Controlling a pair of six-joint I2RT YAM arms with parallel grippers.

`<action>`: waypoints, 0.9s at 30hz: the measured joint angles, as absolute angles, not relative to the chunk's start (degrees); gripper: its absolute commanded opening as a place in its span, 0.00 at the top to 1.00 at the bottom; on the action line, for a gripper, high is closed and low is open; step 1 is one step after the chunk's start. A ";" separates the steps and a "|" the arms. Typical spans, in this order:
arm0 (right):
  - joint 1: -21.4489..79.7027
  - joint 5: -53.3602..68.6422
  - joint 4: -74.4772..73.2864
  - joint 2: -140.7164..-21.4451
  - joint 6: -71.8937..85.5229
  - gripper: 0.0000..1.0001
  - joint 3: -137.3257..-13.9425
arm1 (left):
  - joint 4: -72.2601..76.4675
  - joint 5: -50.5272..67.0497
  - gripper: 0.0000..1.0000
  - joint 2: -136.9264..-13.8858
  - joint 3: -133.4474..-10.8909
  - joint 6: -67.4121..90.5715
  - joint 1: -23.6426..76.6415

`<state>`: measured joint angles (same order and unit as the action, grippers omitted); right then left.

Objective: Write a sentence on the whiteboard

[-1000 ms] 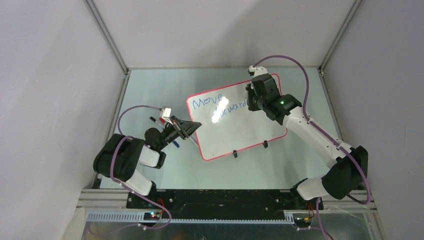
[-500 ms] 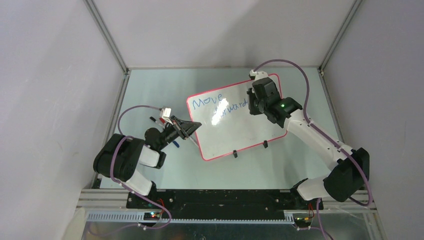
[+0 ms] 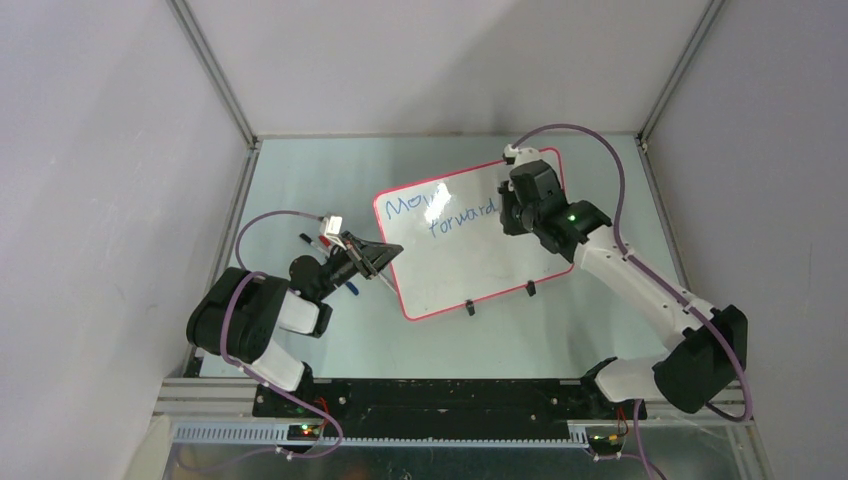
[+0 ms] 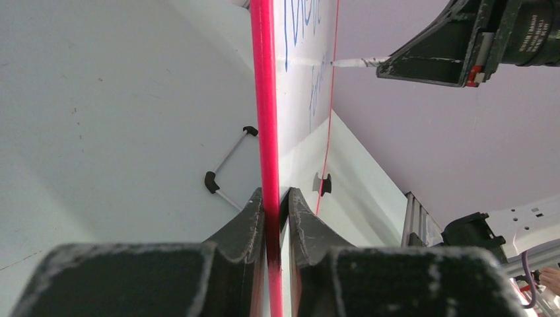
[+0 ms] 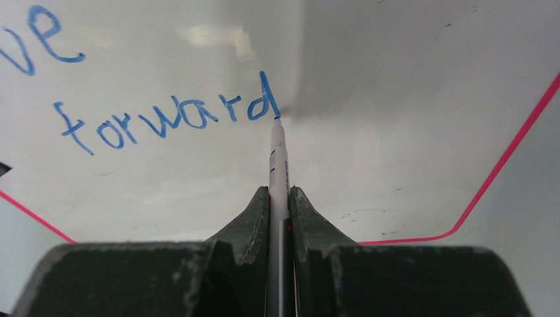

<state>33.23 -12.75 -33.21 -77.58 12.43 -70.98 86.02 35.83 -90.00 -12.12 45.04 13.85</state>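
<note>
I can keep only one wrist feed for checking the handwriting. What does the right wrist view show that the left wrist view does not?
Only the right wrist view: the blue handwritten words face-on, "forward" legible, and the right gripper shut on a slim white marker pen, tip at the final d. Only the left wrist view: the left gripper pinching the red-pink frame of the glossy white rectangular whiteboard edge-on, and a small black clip foot. Both: the whiteboard, the blue writing, the marker tip at the board.
</note>
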 measured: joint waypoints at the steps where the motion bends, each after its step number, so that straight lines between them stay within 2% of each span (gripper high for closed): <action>1: 33.34 -12.60 -33.21 -77.08 12.43 1.00 -70.89 | 86.04 35.83 0.96 -90.00 -12.12 45.04 13.85; 12: 37.41 -12.49 -27.83 -65.01 12.14 1.00 -65.73 | 86.04 35.83 0.91 -90.00 -12.12 45.04 13.85; 27: 42.41 -12.69 -17.91 -65.19 10.33 1.00 -60.03 | 85.95 35.53 0.76 -90.00 -12.12 44.47 13.87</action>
